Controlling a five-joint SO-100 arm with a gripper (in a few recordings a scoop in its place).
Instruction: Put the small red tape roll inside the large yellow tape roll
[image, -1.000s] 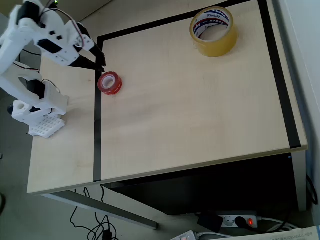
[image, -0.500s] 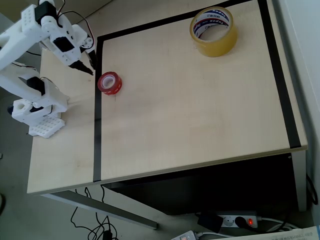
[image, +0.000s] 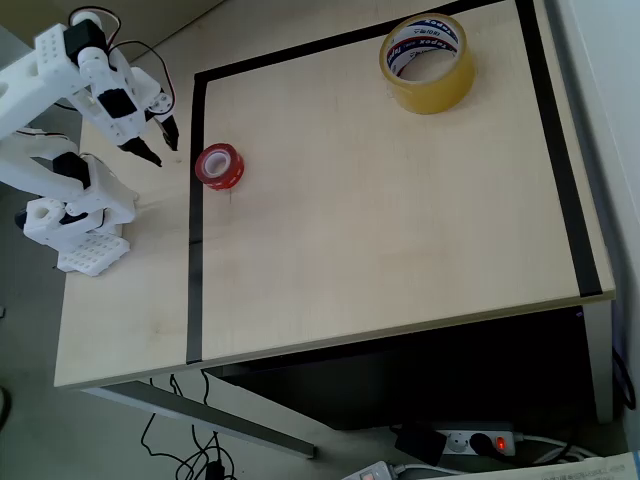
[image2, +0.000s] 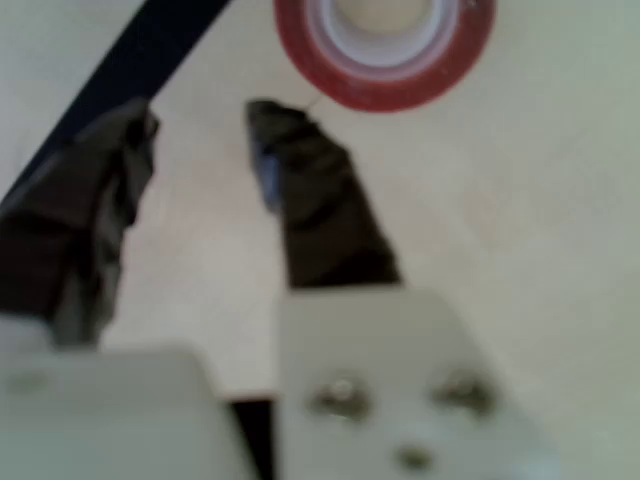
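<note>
Red tape roll (image: 220, 166) lying flat, hole upward, tool (image: 160, 142) beside it, fingers apart, empty.

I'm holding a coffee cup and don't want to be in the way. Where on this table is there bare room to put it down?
The widest bare patch is the middle and lower part inside the black tape border, below the large yellow tape roll and right of the small red tape roll. It is crowded at upper left, where the gripper hangs beside the red roll.
</note>
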